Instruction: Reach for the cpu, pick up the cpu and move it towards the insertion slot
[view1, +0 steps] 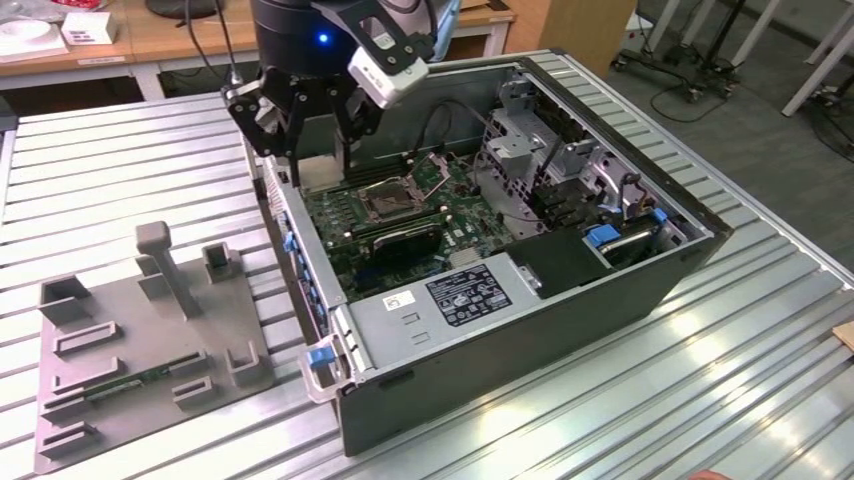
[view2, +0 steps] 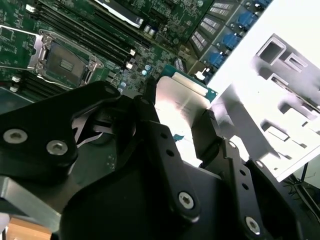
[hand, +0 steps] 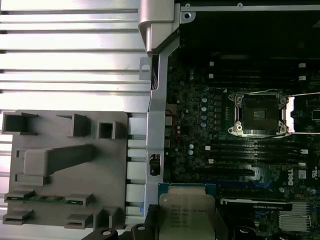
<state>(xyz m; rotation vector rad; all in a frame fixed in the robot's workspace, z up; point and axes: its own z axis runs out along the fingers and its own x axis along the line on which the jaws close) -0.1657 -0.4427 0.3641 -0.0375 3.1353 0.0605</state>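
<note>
My gripper (view2: 180, 131) is shut on the cpu (view2: 181, 102), a flat silver-grey chip with a green rim, held by two opposite edges between the black fingers (view2: 152, 117). The first wrist view shows the cpu (hand: 187, 212) hanging over the case's side wall and the edge of the motherboard. In the exterior view my gripper (view1: 318, 158) hovers above the open computer case's far corner on that view's left. The insertion slot (view1: 391, 198), a silver-framed socket with a dark centre, lies open on the motherboard a short way off in both wrist views (hand: 260, 114) (view2: 64, 62).
A grey fixture tray (view1: 147, 340) with upright posts and a narrow green circuit strip (hand: 45, 198) lies on the ribbed metal table beside the case. Inside the case (view1: 561, 300) are long black memory slots (hand: 250, 150), drive cages, cables and a power supply (view1: 461, 295).
</note>
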